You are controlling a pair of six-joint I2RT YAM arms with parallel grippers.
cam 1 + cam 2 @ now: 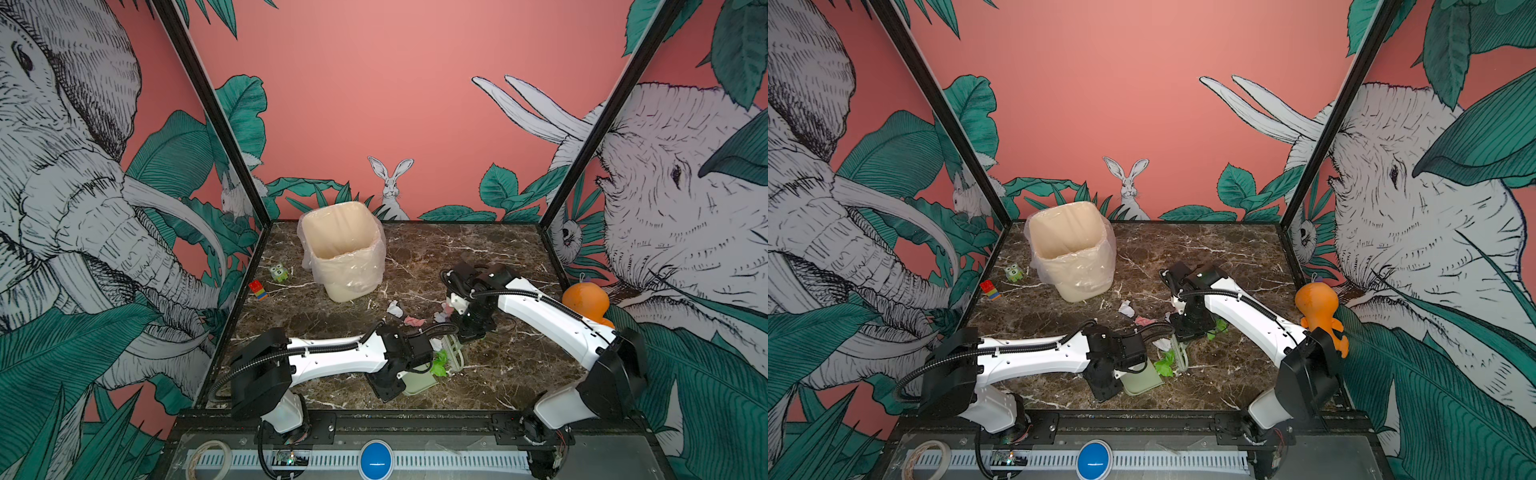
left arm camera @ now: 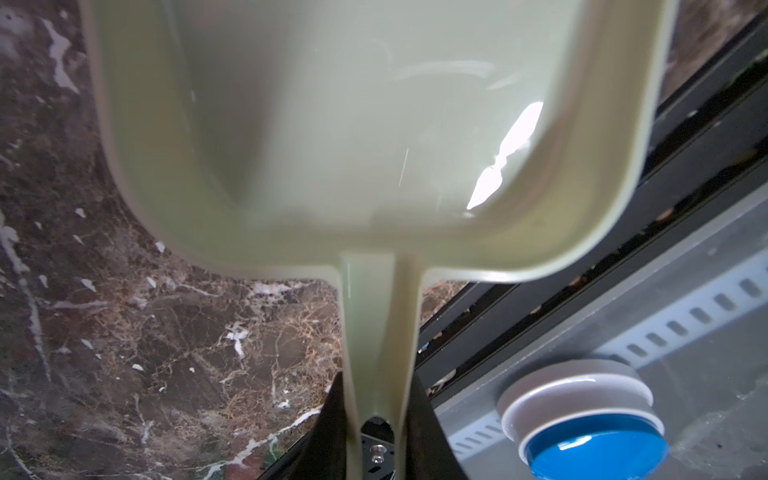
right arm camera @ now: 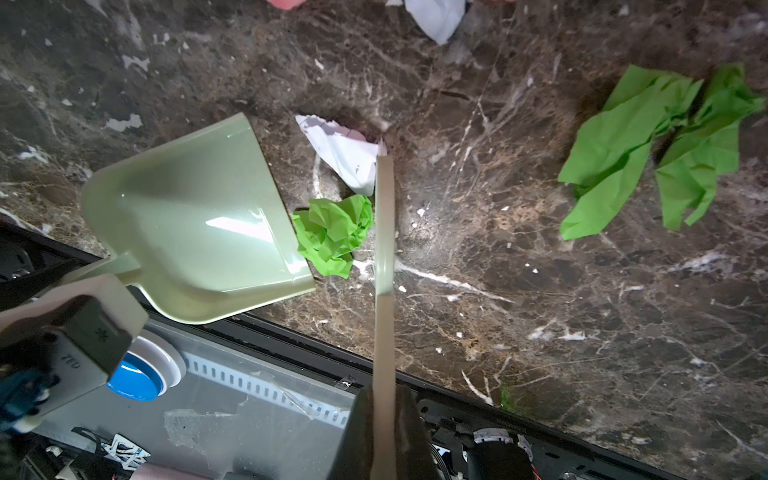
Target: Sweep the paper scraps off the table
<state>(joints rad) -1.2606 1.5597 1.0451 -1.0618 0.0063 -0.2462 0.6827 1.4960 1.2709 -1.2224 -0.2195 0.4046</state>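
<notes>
dark marble tabletop (image 3: 540,291), jungle-mural walls (image 1: 415,104). left end effector (image 2: 376,419): clenched on pale green dustpan (image 3: 187,232) handle. right end effector (image 3: 384,415): clamped on brush (image 3: 384,216) handle. paper scraps (image 3: 332,237): green and white pair between dustpan lip and brush; others scattered nearby.

The table (image 1: 511,253) is a dark brown marble-patterned top with white veins. The paper scraps (image 1: 414,321) lie loose on it: a crumpled white bit (image 1: 395,308) near the centre, a pink bit (image 1: 1144,321) at its 4 o'clock, and toward the table's 5 o'clock a bright green ball (image 3: 332,237) just beside a white scrap (image 3: 345,153), with flatter green pieces (image 3: 648,149) apart.
</notes>
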